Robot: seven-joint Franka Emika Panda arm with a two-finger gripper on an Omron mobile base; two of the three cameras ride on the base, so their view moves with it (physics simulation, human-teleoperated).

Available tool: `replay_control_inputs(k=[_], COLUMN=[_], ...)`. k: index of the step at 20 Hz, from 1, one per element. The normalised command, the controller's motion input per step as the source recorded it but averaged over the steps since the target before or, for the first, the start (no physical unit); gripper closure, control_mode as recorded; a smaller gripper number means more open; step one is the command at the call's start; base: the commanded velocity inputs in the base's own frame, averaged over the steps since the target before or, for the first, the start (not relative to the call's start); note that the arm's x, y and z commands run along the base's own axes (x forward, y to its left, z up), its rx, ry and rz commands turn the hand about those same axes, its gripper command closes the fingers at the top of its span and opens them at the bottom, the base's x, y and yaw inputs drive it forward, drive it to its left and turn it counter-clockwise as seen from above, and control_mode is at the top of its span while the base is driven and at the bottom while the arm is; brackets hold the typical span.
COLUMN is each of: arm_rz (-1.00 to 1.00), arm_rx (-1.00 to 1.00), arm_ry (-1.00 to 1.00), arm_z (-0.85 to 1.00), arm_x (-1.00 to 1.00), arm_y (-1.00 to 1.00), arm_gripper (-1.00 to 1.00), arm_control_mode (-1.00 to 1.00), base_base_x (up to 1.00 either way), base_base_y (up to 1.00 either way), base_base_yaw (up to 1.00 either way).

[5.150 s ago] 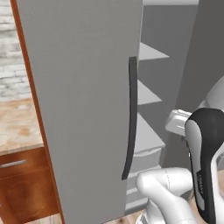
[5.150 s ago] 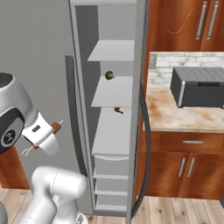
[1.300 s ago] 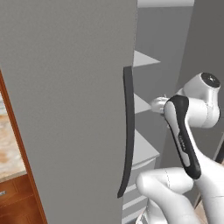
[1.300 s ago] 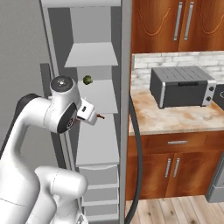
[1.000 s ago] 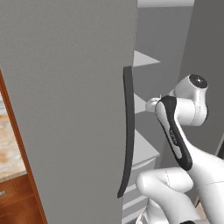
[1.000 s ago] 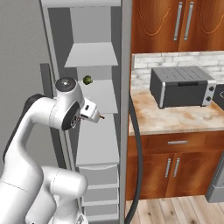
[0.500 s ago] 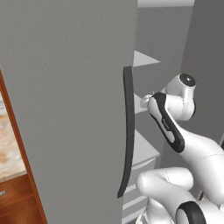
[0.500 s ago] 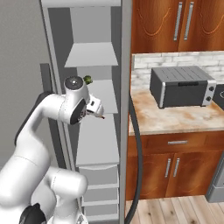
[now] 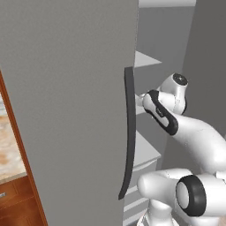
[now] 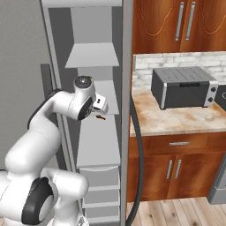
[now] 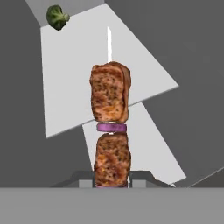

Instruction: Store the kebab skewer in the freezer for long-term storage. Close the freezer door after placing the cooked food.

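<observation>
Clenched gripper (image 11: pixel 112 183) around kebab skewer (image 11: pixel 110 139), held inside open freezer (image 10: pixel 95 145) above pale shelves. Small green vegetable (image 11: pixel 57 17) lay on one shelf. No readable writing.

Reddish-brown kebab skewer (image 11: pixel 110 131), purple slice; grey freezer (image 10: pixel 95 145) shelves.

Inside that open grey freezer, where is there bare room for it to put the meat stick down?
The pale shelf ahead of the held kebab skewer lies mostly bare; a small green vegetable sits at its far corner. The shelf below the gripper also looks bare. It is tightest at the opening, between the freezer door and the freezer's right wall.
</observation>
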Motion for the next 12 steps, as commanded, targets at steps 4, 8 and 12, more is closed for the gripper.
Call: replay_control_inputs(k=[4, 8, 12], arm_rz=[0.05, 0.06, 0.01], arm_rx=[-0.01, -0.01, -0.03], arm_ry=[0.0, 0.0, 0.0], arm_z=[-0.2, -0.2, -0.24], arm_x=[0.48, 0.47, 0.44], arm_y=[0.0, 0.0, 0.0], arm_gripper=[1.0, 1.0, 1.0], arm_control_mode=[-1.0, -1.0, -1.0], base_base_x=[0.0, 0.0, 0.0], base_base_y=[0.0, 0.0, 0.0], base_base_yaw=[0.0, 0.0, 0.0])
